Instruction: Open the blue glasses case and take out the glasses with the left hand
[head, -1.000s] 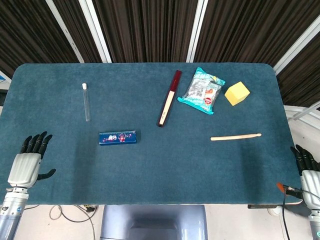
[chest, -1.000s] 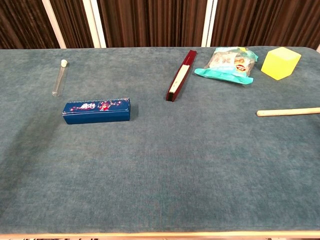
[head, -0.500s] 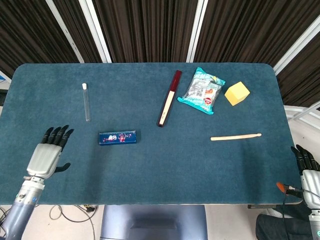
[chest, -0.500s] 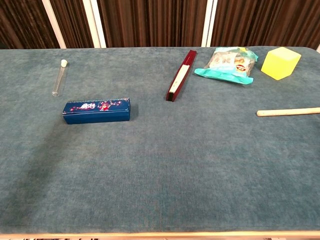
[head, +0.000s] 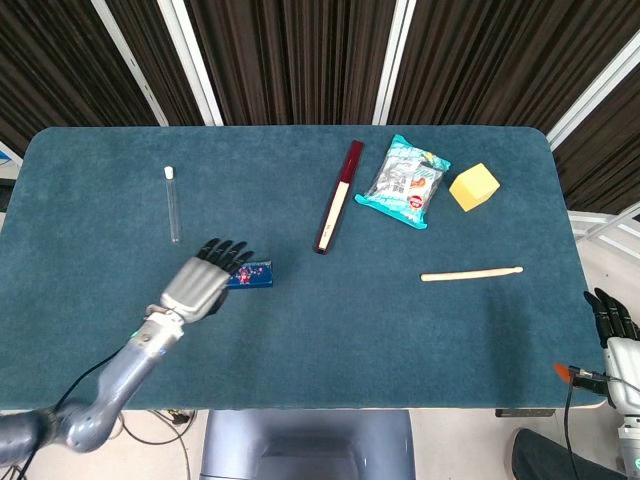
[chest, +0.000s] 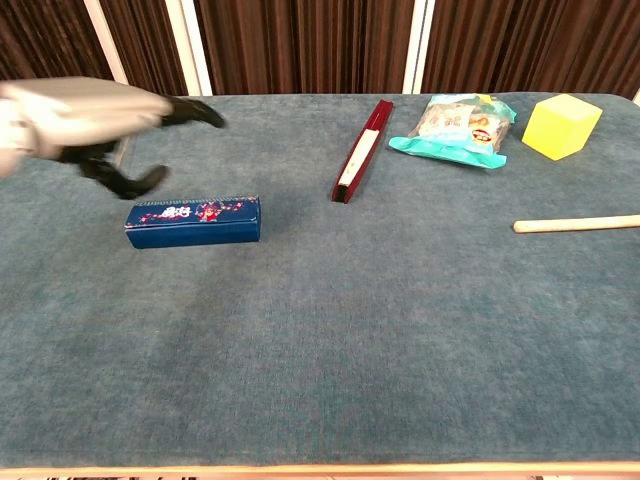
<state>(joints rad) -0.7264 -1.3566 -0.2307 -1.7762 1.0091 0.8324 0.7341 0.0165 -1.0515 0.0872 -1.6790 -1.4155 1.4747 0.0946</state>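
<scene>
The blue glasses case (chest: 193, 221) lies closed on the table, left of centre; in the head view only its right end (head: 255, 275) shows past my hand. My left hand (head: 204, 280) hovers above the case's left part with fingers spread and empty; in the chest view the left hand (chest: 90, 115) is blurred, above and left of the case, not touching it. My right hand (head: 612, 335) rests off the table's right front corner, fingers apart and empty. No glasses are visible.
On the blue table (head: 320, 340): a clear tube (head: 174, 204) at the left, a dark red flat case (head: 338, 196) in the middle, a teal snack bag (head: 405, 180), a yellow cube (head: 473, 186) and a wooden stick (head: 471, 273) on the right.
My left arm has swung from the table's left front edge rightward and forward, now over the blue case. The right hand and all objects stayed put.
</scene>
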